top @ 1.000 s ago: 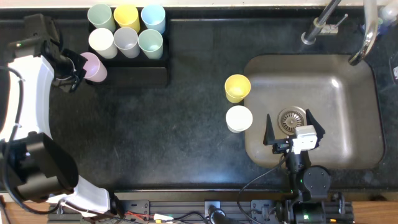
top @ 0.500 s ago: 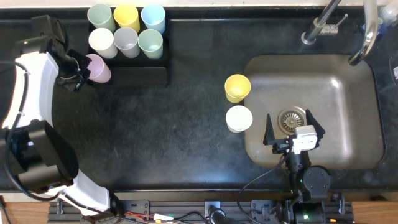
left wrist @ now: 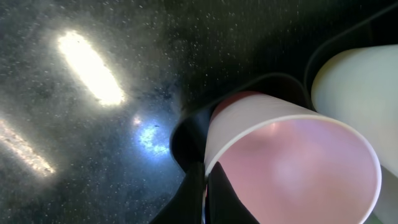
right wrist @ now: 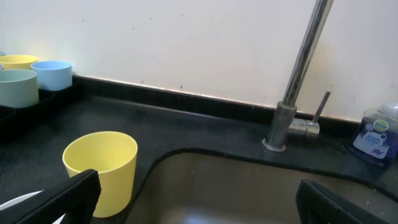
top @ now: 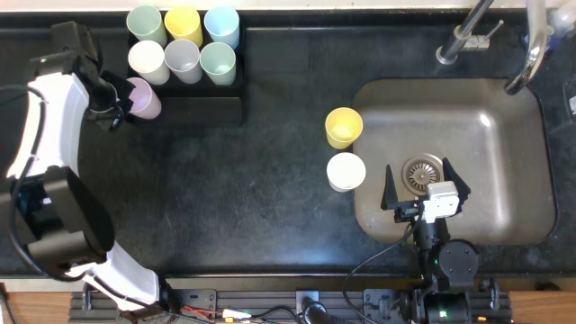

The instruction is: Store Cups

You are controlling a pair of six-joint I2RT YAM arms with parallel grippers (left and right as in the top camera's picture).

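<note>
left end effector (top: 113, 100) | clamped on pink cup (top: 142, 97) | at rack (top: 209, 110) left edge

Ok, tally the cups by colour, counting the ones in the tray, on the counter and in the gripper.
Yellow cups: 2
Green cups: 2
White cups: 2
Blue cup: 1
Pale grey cup: 1
Pink cup: 1
Total: 9

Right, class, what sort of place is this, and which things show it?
Probably a kitchen: a steel sink set in a dark worktop, a tap behind it, and plastic cups standing in a tray.
</note>
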